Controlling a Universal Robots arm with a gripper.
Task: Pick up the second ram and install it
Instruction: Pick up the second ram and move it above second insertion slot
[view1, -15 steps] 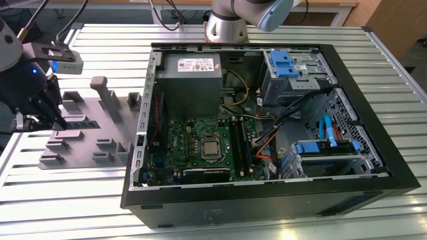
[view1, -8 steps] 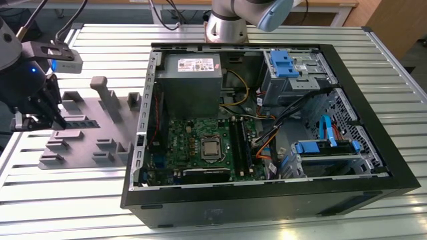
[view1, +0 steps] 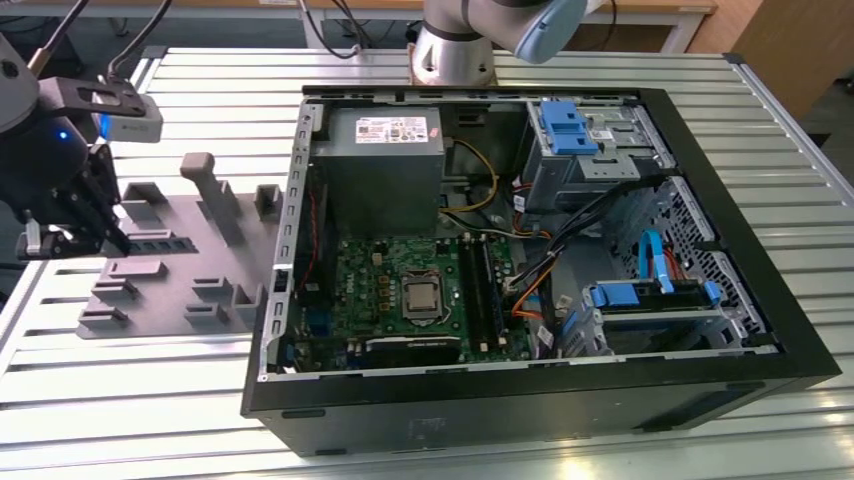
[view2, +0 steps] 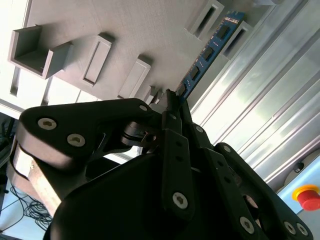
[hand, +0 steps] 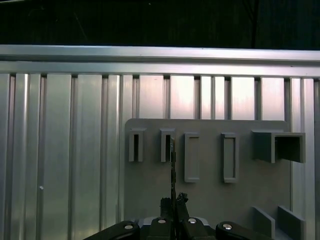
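Exterior view: an open black computer case (view1: 747, 330) lies on its side on a slatted metal table (view1: 134, 400), its large green motherboard (view1: 387, 270) facing up. At the exterior view's left, right beside the case, a grey plastic fixture (view1: 167, 285) with upright posts and small pockets sits on the table. The robot's dark gripper (view1: 107, 235) hangs over the far left part of that fixture, pointing down toward it.

In the second wrist view, the gripper (view2: 170, 100) has its two black fingers pressed together on one end of the second ram (view2: 207, 52), a thin blue circuit strip with dark chips along it. The strip reaches away from the fingertips over the grey fixture (view2: 125, 30), its far end beside two narrow pockets at the fixture's edge.

In the first wrist view, the second ram (hand: 173, 165) appears edge-on as a thin dark line running from the gripper (hand: 174, 202) to one of a row of narrow pockets in the fixture (hand: 210, 200), with the ribbed table (hand: 60, 150) beyond. Whether the strip's far end sits inside that pocket or just above it, I cannot tell.
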